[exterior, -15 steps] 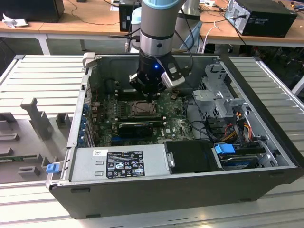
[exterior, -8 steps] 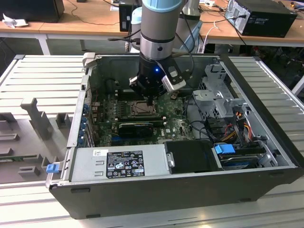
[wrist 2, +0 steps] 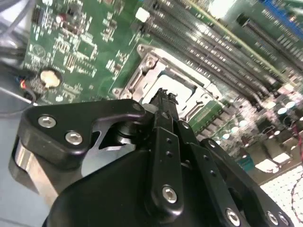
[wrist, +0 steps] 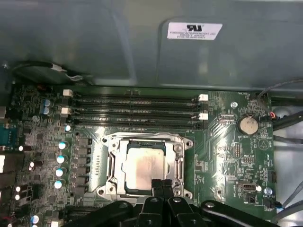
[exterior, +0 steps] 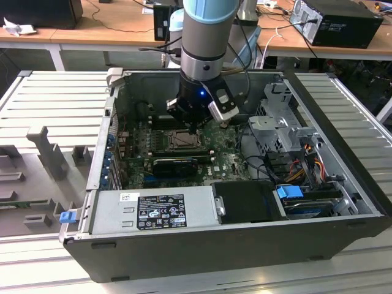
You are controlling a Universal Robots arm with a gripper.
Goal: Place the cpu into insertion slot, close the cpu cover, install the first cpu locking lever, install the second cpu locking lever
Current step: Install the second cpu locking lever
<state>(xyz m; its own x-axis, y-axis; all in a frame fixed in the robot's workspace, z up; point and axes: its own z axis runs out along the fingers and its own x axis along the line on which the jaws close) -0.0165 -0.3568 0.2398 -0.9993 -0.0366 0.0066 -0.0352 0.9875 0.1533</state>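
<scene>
The cpu (wrist: 143,165), a square chip with a flat silvery top, lies in the insertion slot (wrist: 111,187) on the green motherboard. The cpu cover (wrist: 179,158), a thin silver frame, lies flat around it. My gripper (wrist: 162,185) hangs right over the socket's rim, its two black fingertips (wrist: 156,184) pressed together, shut with nothing between them. In the second wrist view the gripper (wrist 2: 164,96) points down at the same insertion slot (wrist 2: 142,78). In the exterior view the gripper (exterior: 195,127) stands above the insertion slot (exterior: 181,140) inside the open computer case.
Memory slots (wrist: 135,109) run along both sides of the socket. A round coin battery (wrist: 247,125) sits on the board. A black card (exterior: 176,165), a grey power-supply box (exterior: 156,208) and a drive cage (exterior: 283,122) with cables crowd the case (exterior: 172,251).
</scene>
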